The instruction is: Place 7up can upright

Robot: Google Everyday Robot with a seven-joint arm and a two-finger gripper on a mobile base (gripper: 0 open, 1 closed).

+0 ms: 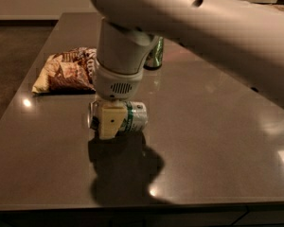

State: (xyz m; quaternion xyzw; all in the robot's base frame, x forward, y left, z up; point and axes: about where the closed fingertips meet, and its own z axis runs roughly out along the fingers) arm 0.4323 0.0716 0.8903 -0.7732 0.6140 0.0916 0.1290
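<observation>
The 7up can (131, 117), silver-white with a green band, lies on its side between the fingers of my gripper (111, 119), just above or on the dark table (203, 141). A cream-coloured fingertip (109, 122) covers the can's left part; the other finger is hidden behind the can. The white wrist (118, 74) stands straight above the can, and the thick white arm (213, 22) runs to the upper right.
A darker green can (156, 56) stands upright behind the wrist, partly hidden by it. A crumpled chip bag (66, 71) lies at the table's left. The table's front edge (132, 207) is near the bottom.
</observation>
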